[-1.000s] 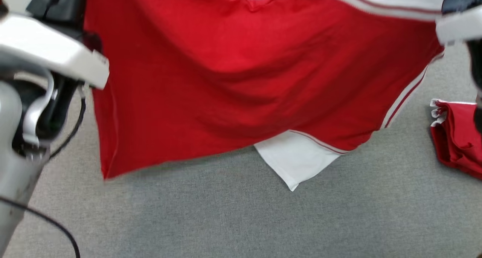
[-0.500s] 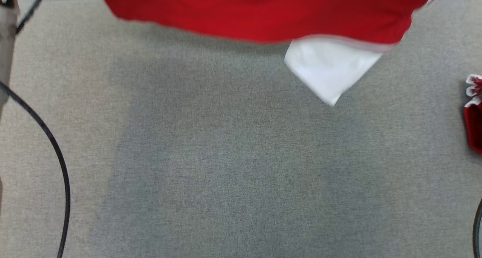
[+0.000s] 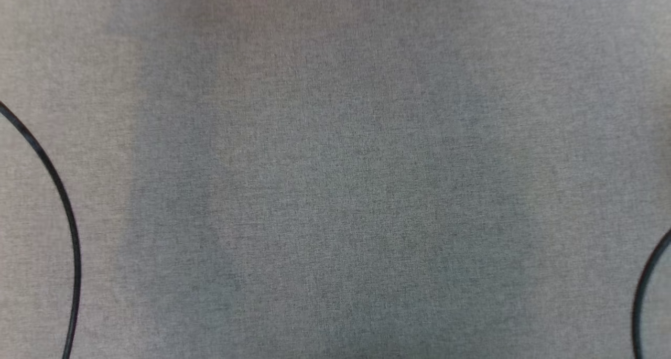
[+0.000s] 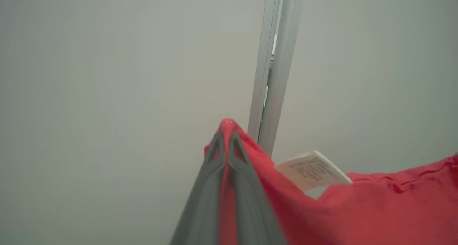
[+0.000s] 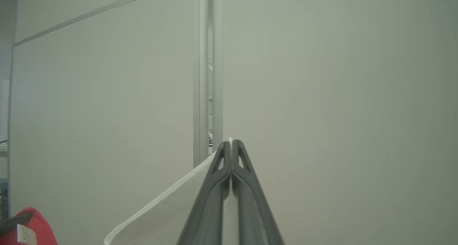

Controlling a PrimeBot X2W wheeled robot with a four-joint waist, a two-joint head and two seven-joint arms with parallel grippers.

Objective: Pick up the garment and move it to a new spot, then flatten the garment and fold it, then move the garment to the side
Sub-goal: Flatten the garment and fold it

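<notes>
Left gripper (image 4: 226, 137) is pinching a red corner of the garment (image 4: 375, 209), jaws pressed together on cloth. Right gripper (image 5: 230, 146) is clamping its white sleeve the same way. Both are holding it aloft, likely to stretch it flat over the grey tabletop (image 3: 335, 170).

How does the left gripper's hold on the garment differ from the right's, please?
The left gripper pinches the garment at red cloth, beside a white printed tag; the right gripper pinches plain white cloth. A red bump pokes beyond the left gripper; only a white sliver beyond the right. Both are shut on it.
</notes>
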